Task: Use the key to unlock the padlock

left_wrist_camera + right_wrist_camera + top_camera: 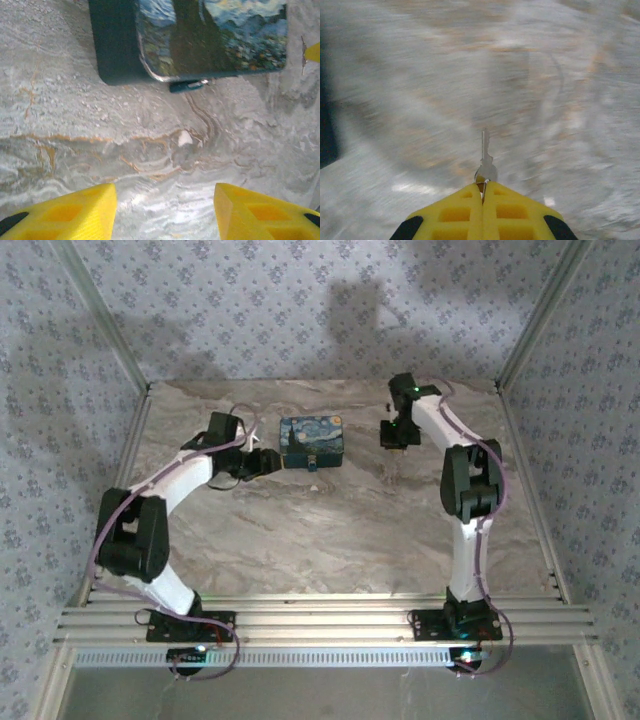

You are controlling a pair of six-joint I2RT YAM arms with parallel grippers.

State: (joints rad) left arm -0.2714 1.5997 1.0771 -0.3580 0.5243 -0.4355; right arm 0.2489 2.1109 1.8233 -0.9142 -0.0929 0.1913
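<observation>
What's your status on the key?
Right gripper shut on key, blade pointing down. Left gripper open, facing painted box. Small dark fitting at box edge, likely the lock. Bare table between left gripper and box.

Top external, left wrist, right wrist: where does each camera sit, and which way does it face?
Top external: above and behind the arm bases, looking down on the marble table; both arms, left gripper and right gripper show.
Left wrist: low over the table, facing the painted box; its open yellow fingers show at the bottom.
Right wrist: looks along its shut fingers at the blurred tabletop, the key pinched between them.
Shared: top external and left wrist both show the painted box.
</observation>
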